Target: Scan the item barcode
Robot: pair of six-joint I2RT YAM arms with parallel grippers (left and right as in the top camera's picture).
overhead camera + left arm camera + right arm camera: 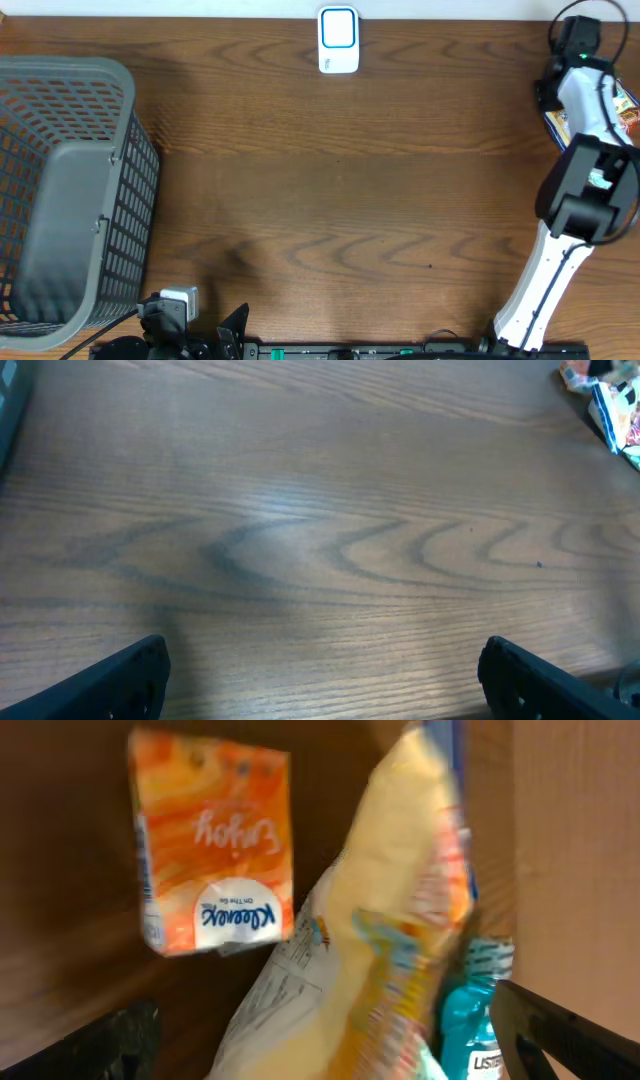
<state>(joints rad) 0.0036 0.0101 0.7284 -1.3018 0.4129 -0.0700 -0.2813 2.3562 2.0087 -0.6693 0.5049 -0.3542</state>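
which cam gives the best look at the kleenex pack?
Right wrist: the Kleenex pack shows its whole orange face, logo readable, slightly blurred. Overhead: not visible, the right arm sits over that corner. Left wrist: only a scrap of colourful packaging, not identifiable.

The brown wood-grain table [340, 210] fills the whole overhead view. At its left end stands a grey plastic lattice basket [128, 200], running from the far side almost to the near edge. At the far edge, about the middle, lies a small white scanner [338, 40] with a blue-framed face. At the far right edge a colourful snack bag [627, 108] is only partly seen. The blurred right wrist view shows an orange Kleenex tissue pack [215, 855] flat on the wood just beside the bag, and what looks like a teal bottle [470, 1025].
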